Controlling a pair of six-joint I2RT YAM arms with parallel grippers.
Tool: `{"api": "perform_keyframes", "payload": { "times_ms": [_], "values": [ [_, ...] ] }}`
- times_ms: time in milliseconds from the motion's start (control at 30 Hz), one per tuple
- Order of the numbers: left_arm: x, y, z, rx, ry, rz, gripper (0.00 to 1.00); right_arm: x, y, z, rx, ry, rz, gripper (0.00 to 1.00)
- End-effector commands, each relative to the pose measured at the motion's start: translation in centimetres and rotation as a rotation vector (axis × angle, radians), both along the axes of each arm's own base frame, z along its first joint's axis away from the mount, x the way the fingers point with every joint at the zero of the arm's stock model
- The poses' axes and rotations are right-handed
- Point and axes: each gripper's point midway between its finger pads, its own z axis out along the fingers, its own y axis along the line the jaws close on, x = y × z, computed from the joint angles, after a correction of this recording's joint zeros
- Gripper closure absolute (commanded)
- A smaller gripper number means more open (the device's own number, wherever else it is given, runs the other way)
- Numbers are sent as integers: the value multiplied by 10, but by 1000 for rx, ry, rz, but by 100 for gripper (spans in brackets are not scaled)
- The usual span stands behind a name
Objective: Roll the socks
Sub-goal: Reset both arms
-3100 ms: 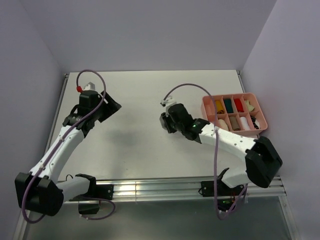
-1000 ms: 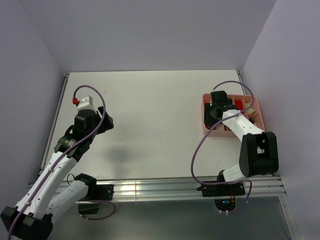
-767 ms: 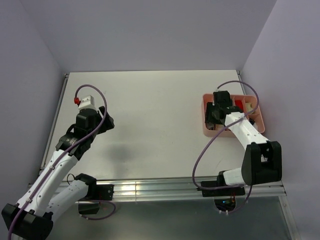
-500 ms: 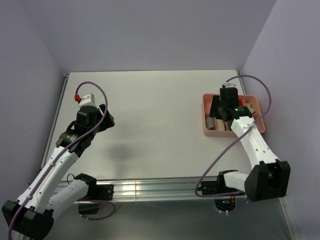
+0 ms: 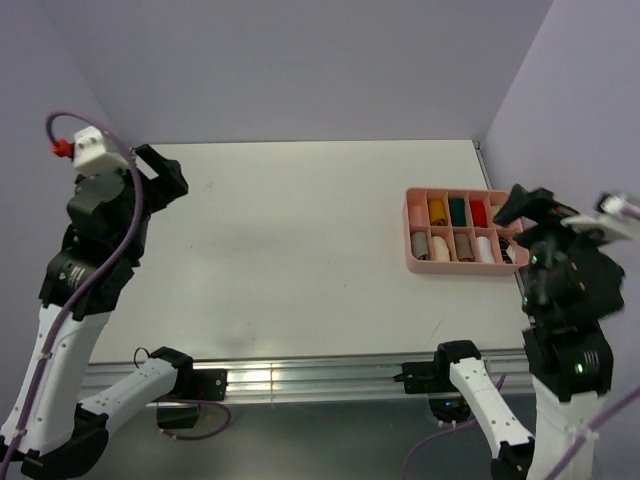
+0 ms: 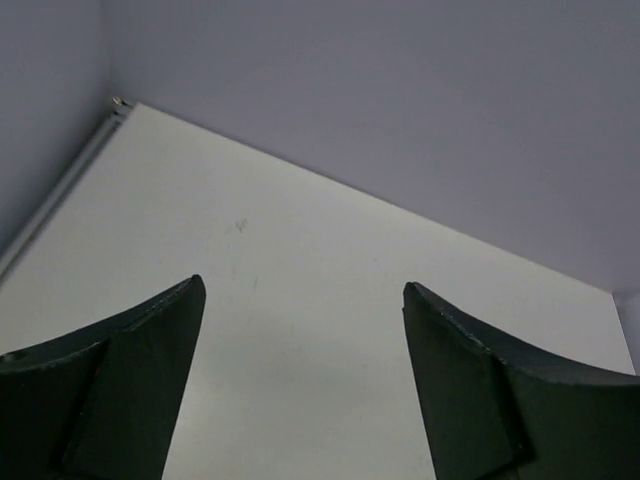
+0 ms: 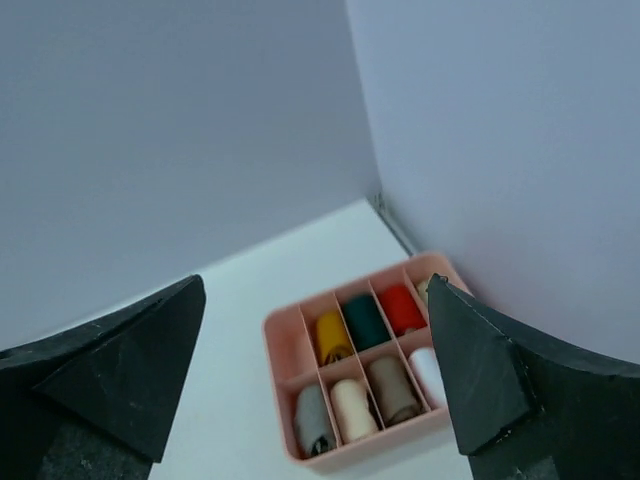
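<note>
The socks lie rolled in a pink divided tray (image 5: pixel 458 267) (image 7: pixel 281 352) at the table's right. The mustard roll (image 5: pixel 437 211) (image 7: pixel 332 336) and the dark teal roll (image 5: pixel 458 210) (image 7: pixel 365 320) sit in the back row. The grey roll (image 5: pixel 420 243) (image 7: pixel 313 424) fills the front-left cell. My right gripper (image 5: pixel 522 207) (image 7: pixel 315 300) hangs open high above the tray, holding nothing. My left gripper (image 5: pixel 160 173) (image 6: pixel 300 290) is raised at the far left, open over bare table.
Red (image 7: pixel 400 308), cream (image 7: pixel 352 408), tan (image 7: pixel 392 388) and white (image 7: pixel 428 372) rolls fill other cells of the tray; its back-left cell (image 5: pixel 415 211) holds nothing. Walls close the back and both sides. A metal rail (image 5: pixel 300 378) runs along the near edge.
My right arm has lifted up and back from the tray and its jaws have spread wide. My left arm has risen toward the back-left corner.
</note>
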Motion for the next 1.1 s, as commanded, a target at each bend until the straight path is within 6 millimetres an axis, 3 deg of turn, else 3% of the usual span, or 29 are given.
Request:
{"api": "perform_keyframes", "payload": {
  "times_ms": [0, 100, 267, 400, 600, 833, 1067],
  "values": [
    [-28, 43, 41, 70, -90, 160, 14, -53, -25, 33, -50, -135, -118, 0],
    [-48, 62, 67, 79, -183, 220, 5, -89, -33, 54, -88, -239, -149, 0],
    [-76, 84, 100, 74, -337, 286, 1, -133, -43, 69, -128, -351, -199, 0],
    [-102, 105, 107, 101, -412, 354, 0, -158, -51, 72, -148, -404, -245, 0],
    [-110, 119, 97, 100, -415, 439, 1, -158, -51, 67, -188, -375, -241, 0],
    [-95, 110, 94, 60, -398, 418, 0, -139, -47, 60, -213, -328, -221, 0],
    [-85, 103, 97, 22, -427, 404, 1, -139, -46, 67, -225, -359, -216, 0]
  ]
}}
